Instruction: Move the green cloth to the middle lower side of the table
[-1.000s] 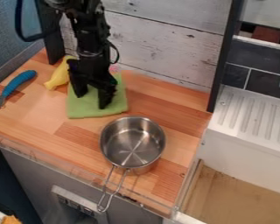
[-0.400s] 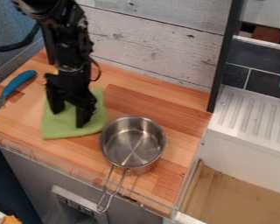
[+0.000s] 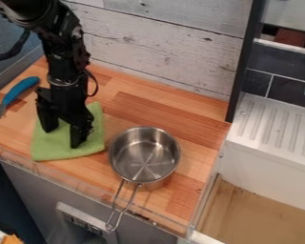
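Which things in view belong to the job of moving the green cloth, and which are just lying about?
Part of the job:
green cloth
black gripper
wooden table

Just lying about:
metal saucepan, beside the cloth
blue-handled utensil

Steel pot (image 3: 144, 155), blue-handled knife (image 3: 19, 90), wooden counter (image 3: 174, 126)

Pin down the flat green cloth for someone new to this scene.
On the light-brown wooden counter, look picture-left of the round steel saucepan, beneath the black two-finger gripper. The cloth there is the only green item on the wood.
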Controlling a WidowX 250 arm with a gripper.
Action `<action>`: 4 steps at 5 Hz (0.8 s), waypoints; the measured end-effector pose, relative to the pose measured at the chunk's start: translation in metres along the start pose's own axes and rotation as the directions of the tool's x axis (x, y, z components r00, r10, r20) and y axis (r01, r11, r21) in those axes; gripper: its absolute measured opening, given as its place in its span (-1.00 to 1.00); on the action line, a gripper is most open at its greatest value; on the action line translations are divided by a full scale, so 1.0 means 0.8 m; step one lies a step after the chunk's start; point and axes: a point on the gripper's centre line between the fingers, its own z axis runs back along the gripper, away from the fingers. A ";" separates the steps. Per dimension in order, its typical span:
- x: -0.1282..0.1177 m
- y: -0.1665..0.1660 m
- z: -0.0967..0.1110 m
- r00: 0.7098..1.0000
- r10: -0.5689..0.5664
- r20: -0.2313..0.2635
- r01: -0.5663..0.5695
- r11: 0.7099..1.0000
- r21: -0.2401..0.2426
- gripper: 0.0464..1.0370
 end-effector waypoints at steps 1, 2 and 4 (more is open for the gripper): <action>-0.005 -0.003 0.001 1.000 -0.008 0.001 0.008 1.000 -0.016 0.92; -0.004 -0.002 0.010 1.000 0.007 0.020 -0.006 0.999 -0.031 0.92; 0.014 0.009 0.054 0.992 0.077 0.101 -0.073 0.997 -0.035 0.92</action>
